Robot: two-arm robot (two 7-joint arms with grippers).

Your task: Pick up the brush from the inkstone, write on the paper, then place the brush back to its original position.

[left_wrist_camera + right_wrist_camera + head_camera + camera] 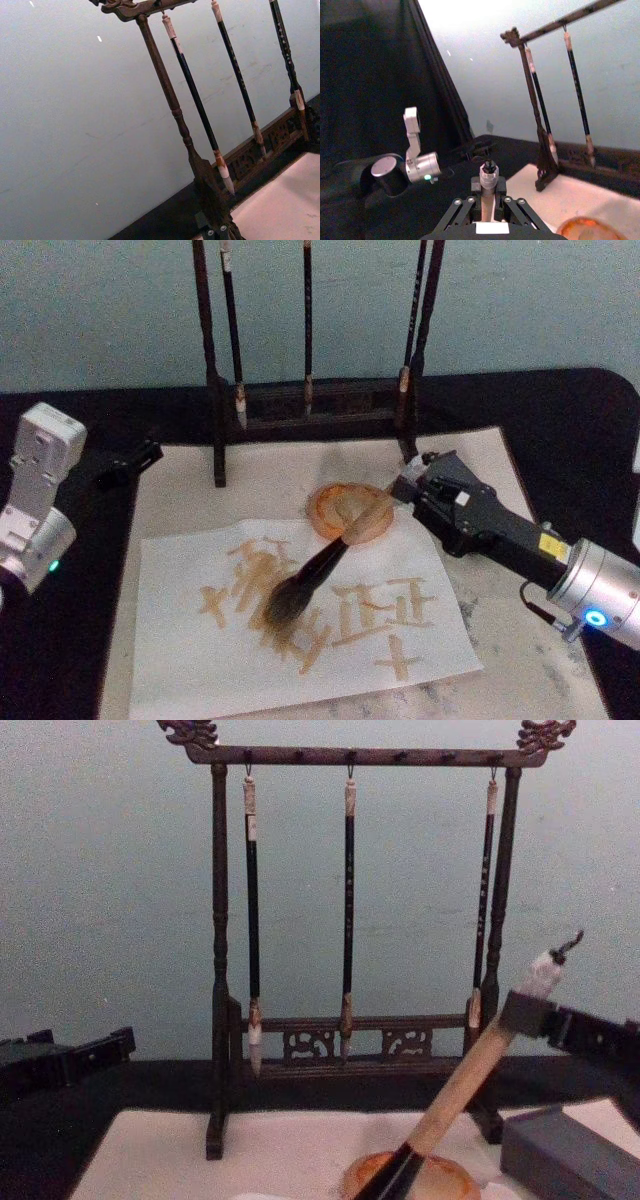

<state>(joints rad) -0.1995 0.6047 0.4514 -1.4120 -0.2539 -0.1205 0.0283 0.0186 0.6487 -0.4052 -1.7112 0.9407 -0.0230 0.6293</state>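
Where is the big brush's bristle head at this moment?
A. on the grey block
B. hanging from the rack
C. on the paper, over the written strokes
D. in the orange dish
C: the brush, held by the right gripper, has its bristles down on the paper, past the inkstone.

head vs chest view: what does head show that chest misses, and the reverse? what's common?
Head, not chest: the paper with tan strokes, and the brush with its bristles touching the sheet. Chest, not head: the rack's carved top bar and a grey block. Both: the right hand shut on the brush handle, which slants over the inkstone; three slim hanging brushes; the left hand parked at the left.
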